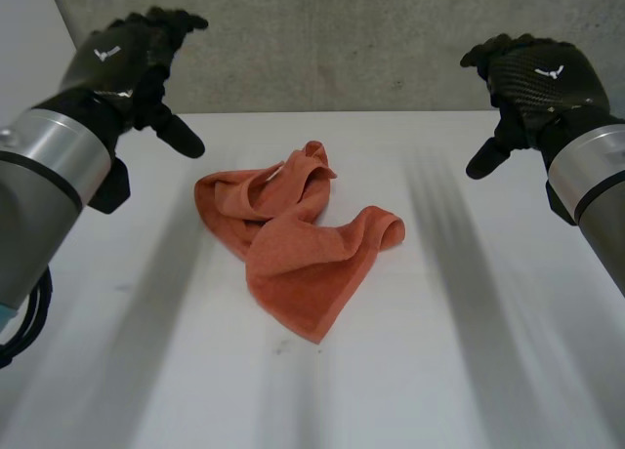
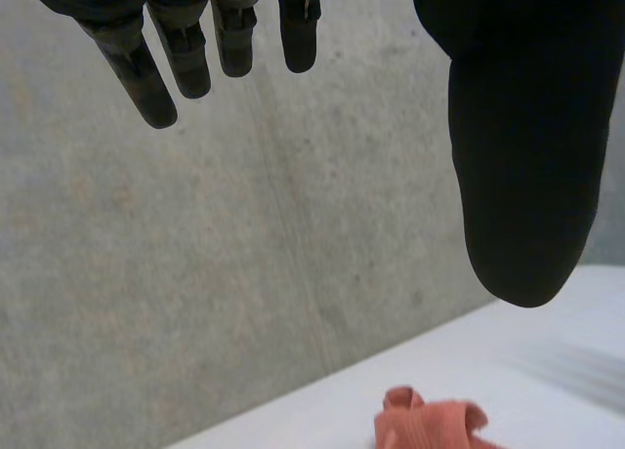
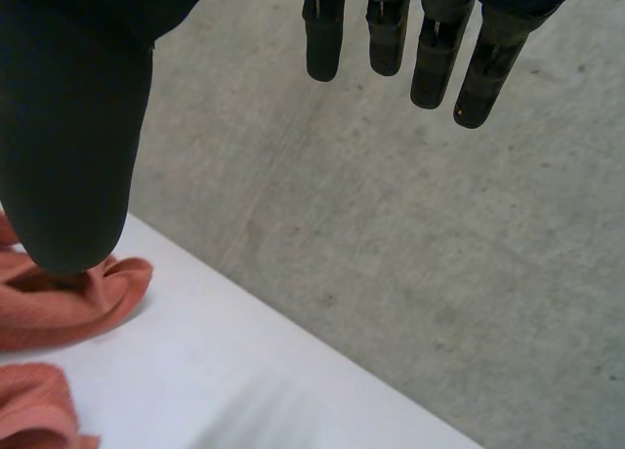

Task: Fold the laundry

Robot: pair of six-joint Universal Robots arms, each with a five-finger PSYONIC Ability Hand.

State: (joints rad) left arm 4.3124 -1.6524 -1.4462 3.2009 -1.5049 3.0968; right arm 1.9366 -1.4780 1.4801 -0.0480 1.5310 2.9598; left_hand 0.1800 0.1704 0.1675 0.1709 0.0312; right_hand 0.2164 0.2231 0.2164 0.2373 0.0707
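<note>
Left hand [image 1: 132, 54] and right hand [image 1: 532, 78] raised either side of a rumpled orange cloth [image 1: 293, 244] on the white desk [image 1: 469, 351].

The left hand hovers over the far left of the desk, its fingers straight and spread away from the thumb, holding nothing; in its wrist view the cloth is cut off, with just a bunched end showing. The cloth lies mid-desk, clear of both hands, and its own folds hide most of its edges. Its long axis runs from the bunched far-left end to a flat corner pointing near. The right hand hovers at the far right, equally slack-fingered and empty; in its wrist view the thumb covers part of the cloth.
</note>
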